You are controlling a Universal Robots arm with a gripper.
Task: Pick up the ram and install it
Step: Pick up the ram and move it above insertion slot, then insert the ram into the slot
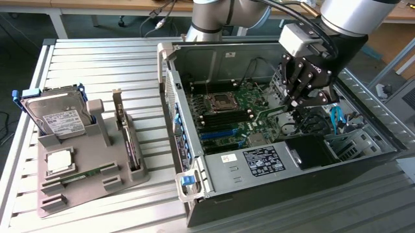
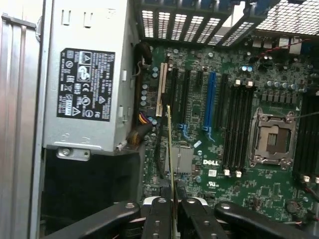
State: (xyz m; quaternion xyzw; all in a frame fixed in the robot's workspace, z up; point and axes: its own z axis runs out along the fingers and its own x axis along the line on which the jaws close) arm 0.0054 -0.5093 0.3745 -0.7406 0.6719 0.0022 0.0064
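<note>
The arm (image 1: 343,29) reaches down from above into an open computer case (image 1: 170,87). Its wrist is bent so the gripper (image 1: 297,101) points at the motherboard (image 1: 230,119). The fingers pinch the ram (image 2: 170,149), seen edge-on in the wrist view as a thin green strip. It lies over the expansion slots near the power supply (image 2: 84,84), apart from the memory slots (image 2: 237,124).

In the exterior view, the open black metal computer case (image 1: 259,206) fills the frame's right half on the slatted metal table (image 1: 104,58). The grey plastic parts tray (image 1: 97,187) lies lower left. Upper right, the black gripper (image 1: 300,99) holds the thin green ram stick (image 2: 170,149) above the green motherboard (image 1: 233,124) inside the case.
</note>
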